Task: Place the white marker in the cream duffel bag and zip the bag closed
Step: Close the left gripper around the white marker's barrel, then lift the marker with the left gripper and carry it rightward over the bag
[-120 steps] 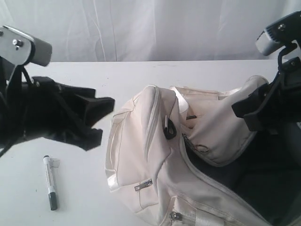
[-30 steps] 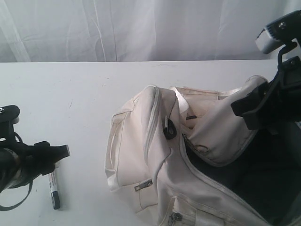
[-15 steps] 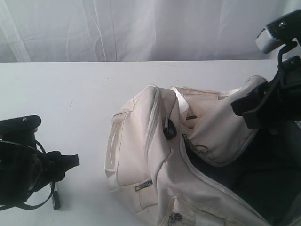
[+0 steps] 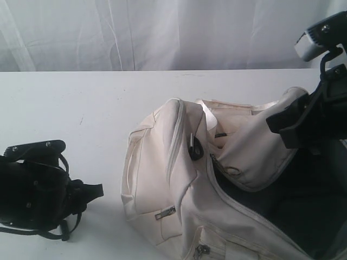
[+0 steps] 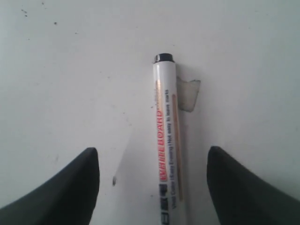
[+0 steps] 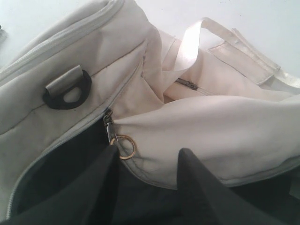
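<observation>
White tabletop [image 4: 108, 103] spread flat across the scene, its matte surface marked by a few tiny dark specks [image 5: 55, 22], white cloth backdrop [image 4: 179, 32] hung behind the far edge in soft vertical folds, everything lit evenly by diffuse light, only faint shadows cast.

The exterior camera, farthest off, looks down across the bench [image 4: 108, 103] toward a white curtain [image 4: 162, 32]. My left wrist camera faces down, very near the white marker [image 5: 168, 140]. My right wrist camera sits close over the cream duffel bag [image 6: 70, 42], whose black strap ring [image 6: 68, 93] the exterior view also shows.
</observation>
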